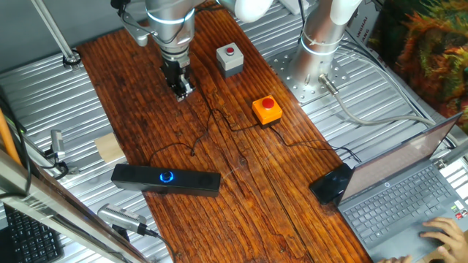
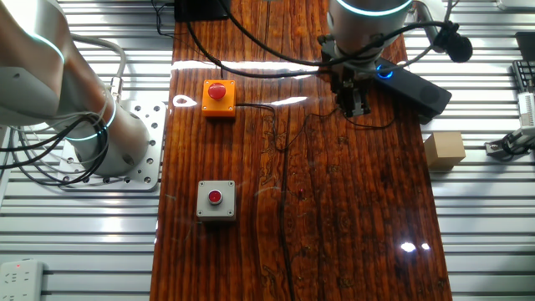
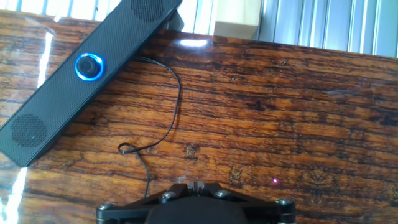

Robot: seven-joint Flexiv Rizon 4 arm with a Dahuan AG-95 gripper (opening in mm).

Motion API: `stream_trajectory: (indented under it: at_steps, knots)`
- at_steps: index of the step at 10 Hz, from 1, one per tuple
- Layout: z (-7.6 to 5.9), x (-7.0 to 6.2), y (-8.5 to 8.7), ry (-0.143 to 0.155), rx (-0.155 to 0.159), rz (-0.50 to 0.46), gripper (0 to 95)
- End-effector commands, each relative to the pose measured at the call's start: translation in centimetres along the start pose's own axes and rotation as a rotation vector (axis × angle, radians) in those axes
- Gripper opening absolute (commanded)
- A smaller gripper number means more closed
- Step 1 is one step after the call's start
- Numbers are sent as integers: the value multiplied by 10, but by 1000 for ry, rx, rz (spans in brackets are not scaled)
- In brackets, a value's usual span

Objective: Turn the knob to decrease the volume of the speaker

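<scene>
**Inspector:** Wooden desk [image 1: 241,183] sitting between ribbed metal panels; noting a grey button box [image 1: 229,60] and an orange button box [image 1: 267,110] toward one long edge, a laptop [image 1: 409,197] overhanging a corner.

**Second:** Locating the task's item?

**Inspector:** Finding the speaker [image 1: 165,179] lying flat at the opposite long edge, toward the near end in one fixed view. Seeing the knob [image 1: 167,177] glowing blue on its upper face, roughly mid-length, with a thin cable [image 3: 168,106] trailing off across the wood.

**Second:** And the tool?

**Inspector:** Hanging over the middle of the desk, well apart from the speaker, touching nothing. Gripper [image 1: 180,88] appearing pressed together or nearly so, holding nothing; fingertips too small in both fixed views to confirm, but hand view showing them closed.

**Second:** Relation governing the approach?

**Inspector:** Lying up and to the left in the hand view, knob [image 3: 89,66] well off the finger line. Speaker's long axis running diagonally there, lower left to upper right. Judging that a sideways travel toward that edge is needed first, then a descent centred over the knob, fingers straddling it. Task reading as barely begun.
</scene>
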State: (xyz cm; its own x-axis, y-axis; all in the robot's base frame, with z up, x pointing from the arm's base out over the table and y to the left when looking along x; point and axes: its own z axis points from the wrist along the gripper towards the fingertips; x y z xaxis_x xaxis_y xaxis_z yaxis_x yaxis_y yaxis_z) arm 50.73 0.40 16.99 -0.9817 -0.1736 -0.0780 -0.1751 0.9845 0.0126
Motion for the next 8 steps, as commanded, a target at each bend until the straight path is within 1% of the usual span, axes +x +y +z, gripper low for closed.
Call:
stream_trajectory:
  at_steps: [1, 2, 3, 4, 5, 6, 7, 8]
  knots:
    - [3, -21, -2, 1, -7, -15, 0]
    - [3, -45, 2, 8, -12, -19, 0]
    - [1, -65, 11, 17, -14, -15, 0]
    - [0, -77, 22, 19, -15, -13, 0]
    - [1, -90, 38, 15, -22, -4, 0]
    - [5, -99, 56, 8, -38, 11, 0]
    - [12, -109, 84, -1, -54, 31, 0]
    - [17, -111, 98, -7, -68, 38, 0]
